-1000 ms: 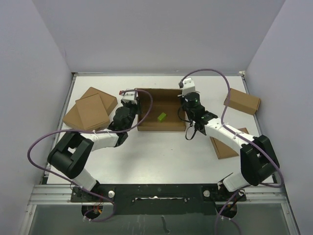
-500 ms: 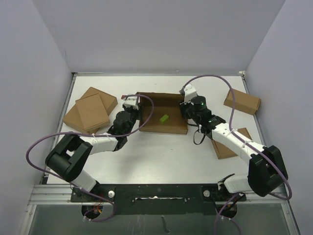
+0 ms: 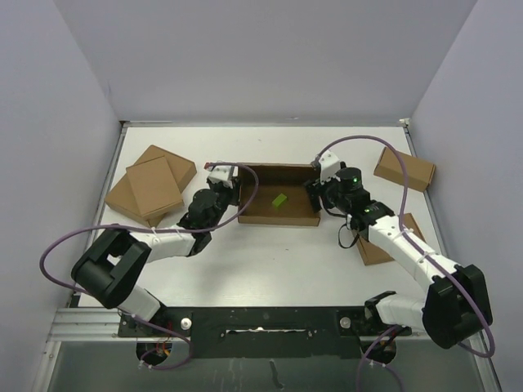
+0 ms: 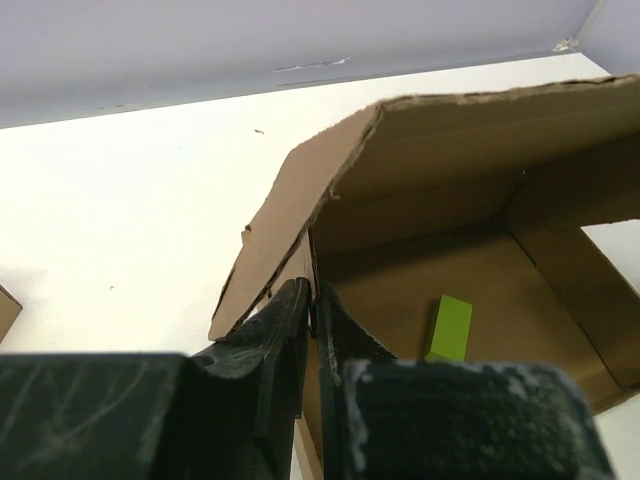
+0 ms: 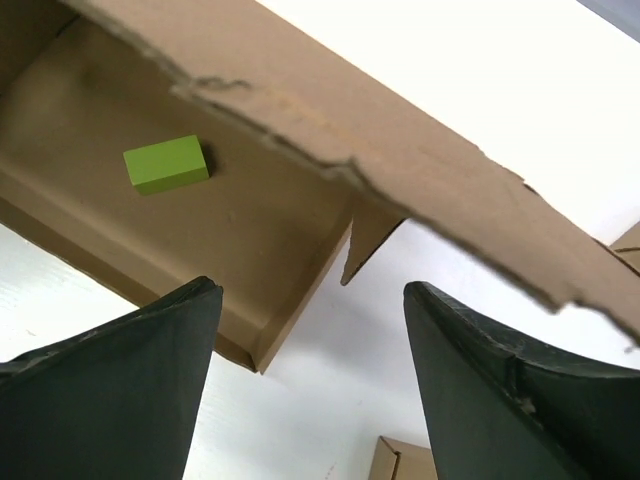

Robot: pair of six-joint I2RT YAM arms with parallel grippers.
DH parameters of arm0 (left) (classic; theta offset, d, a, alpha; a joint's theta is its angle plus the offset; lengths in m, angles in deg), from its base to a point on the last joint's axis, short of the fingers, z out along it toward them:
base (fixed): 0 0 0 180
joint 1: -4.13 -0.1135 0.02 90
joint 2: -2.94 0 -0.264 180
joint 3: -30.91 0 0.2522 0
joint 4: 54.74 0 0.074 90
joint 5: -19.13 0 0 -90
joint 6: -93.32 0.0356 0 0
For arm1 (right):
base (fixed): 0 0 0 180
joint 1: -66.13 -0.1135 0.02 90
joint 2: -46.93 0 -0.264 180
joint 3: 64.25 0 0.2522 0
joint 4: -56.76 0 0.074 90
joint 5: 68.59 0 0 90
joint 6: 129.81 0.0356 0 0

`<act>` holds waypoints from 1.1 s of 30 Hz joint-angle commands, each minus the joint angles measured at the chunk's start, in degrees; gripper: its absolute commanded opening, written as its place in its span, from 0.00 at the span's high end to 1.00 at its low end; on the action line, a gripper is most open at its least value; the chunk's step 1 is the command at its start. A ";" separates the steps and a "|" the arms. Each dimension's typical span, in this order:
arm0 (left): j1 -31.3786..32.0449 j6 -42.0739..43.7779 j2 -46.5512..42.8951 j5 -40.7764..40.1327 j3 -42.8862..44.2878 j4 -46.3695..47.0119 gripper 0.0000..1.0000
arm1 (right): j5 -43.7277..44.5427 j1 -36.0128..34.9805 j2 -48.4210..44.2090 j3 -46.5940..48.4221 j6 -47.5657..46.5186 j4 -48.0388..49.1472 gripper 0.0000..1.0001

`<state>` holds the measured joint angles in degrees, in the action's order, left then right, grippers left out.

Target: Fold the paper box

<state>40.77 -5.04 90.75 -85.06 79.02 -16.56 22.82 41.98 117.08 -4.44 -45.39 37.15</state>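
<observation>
Overhead view of a white table with two white-and-black robot arms reaching in from the near edge. The paper box, an open brown cardboard tray with raised walls, sits in the middle of the table between the two arms. A small green block lies on its floor, near the centre.

The left gripper is at the box's left wall. The left wrist view shows its fingers pressed narrowly together, pinching the top edge of that wall, with a loose flap leaning outward above them.

The right gripper is at the box's right end. In the right wrist view its fingers stand wide apart with nothing between them. A torn-edged cardboard flap of the box crosses the view beyond the tips, clear of them.

Two flat brown boxes lie stacked at the left of the table, well apart from the paper box. Another small brown box lies at the far right, and a fourth brown box lies partly under the right arm
</observation>
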 commanded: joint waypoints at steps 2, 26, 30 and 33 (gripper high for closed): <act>0.39 -1.58 -4.76 3.10 -1.28 1.01 0.91 | -2.44 1.19 -3.24 -0.64 -1.38 -0.26 0.19; 0.02 -11.45 -52.59 9.86 -9.67 -43.93 0.23 | -33.38 15.17 -18.08 2.60 -44.18 -41.52 0.02; -0.78 -12.38 -53.63 11.63 0.02 -53.25 0.21 | -39.01 16.05 -17.32 10.27 -50.35 -53.91 0.02; -2.42 -12.06 -47.84 15.90 10.65 -59.24 0.22 | -45.57 16.24 -14.54 21.12 -51.07 -61.02 0.08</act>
<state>40.05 -16.08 38.12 -74.81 76.83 -66.33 -11.56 57.85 100.62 3.29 -90.66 -11.78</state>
